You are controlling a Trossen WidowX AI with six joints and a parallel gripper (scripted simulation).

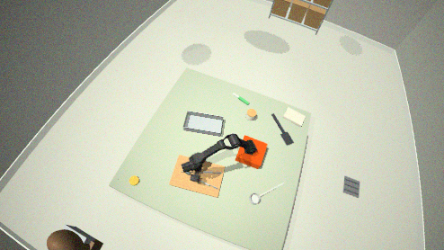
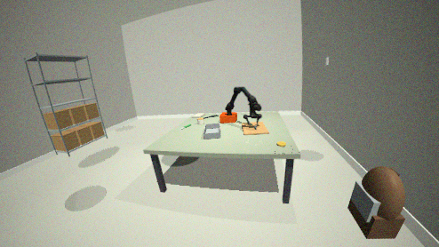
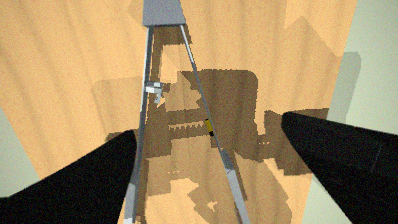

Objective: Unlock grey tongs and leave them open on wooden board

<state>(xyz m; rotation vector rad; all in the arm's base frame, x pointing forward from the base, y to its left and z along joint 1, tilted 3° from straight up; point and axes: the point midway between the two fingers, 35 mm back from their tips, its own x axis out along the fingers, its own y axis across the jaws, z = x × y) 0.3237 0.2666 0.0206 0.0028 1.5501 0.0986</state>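
Note:
The grey tongs [image 1: 212, 173] [image 3: 164, 12] lie on the wooden board [image 1: 179, 182] [image 2: 264, 131] [image 3: 60, 75]. Their arms are spread in a V. In the wrist view they meet at a grey block at the top and diverge downward. My gripper [image 1: 190, 173] [image 2: 251, 127] [image 3: 210, 128] is open wide, low over the board. One finger stands on each side of the tongs; the left finger is very close to the left arm, and whether it touches is unclear. The right finger is well apart. The roasting tin [image 1: 186, 123] [image 2: 205, 132] holds no tongs.
The orange-red block [image 1: 257, 157] [image 2: 228, 117] is under the arm's base. A ladle [image 1: 255, 199], a black spatula [image 1: 287, 138], a cream block [image 1: 294, 117], a jar [image 1: 252, 113], a green-handled knife [image 1: 243, 100] and a yellow disc [image 1: 134, 180] [image 2: 281, 144] lie around the table.

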